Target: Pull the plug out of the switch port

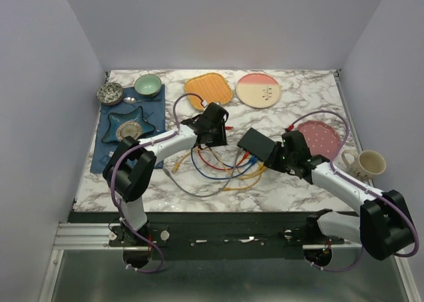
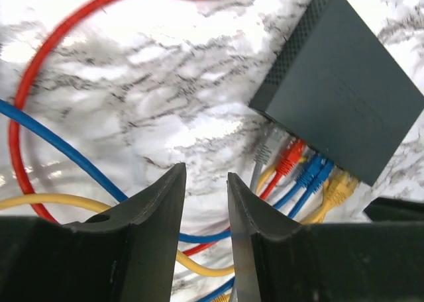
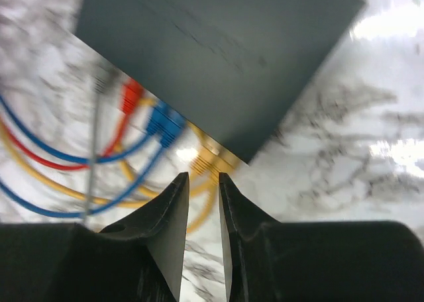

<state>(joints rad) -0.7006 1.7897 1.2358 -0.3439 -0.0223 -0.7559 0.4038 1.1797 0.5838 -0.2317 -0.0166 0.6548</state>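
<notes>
On the table (image 1: 278, 191), centre: switch (image 1: 257, 145) lay flat
Ports: grey, red, blue, yellow plugs (image 2: 311, 173) all seated
Left gripper (image 2: 205, 171): narrowly parted, empty, short of the plugs
Right gripper (image 3: 203, 177): narrowly parted, empty, near yellow plugs (image 3: 207, 157)
Remaining: grasp and pull one plug

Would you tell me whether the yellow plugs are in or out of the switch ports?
In: the yellow plugs sit seated at the socket edge of the switch, beside the blue plugs.

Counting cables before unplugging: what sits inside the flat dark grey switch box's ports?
One grey plug, one red plug, two blue plugs, two yellow plugs. The dark grey switch box hides the sockets themselves.
</notes>
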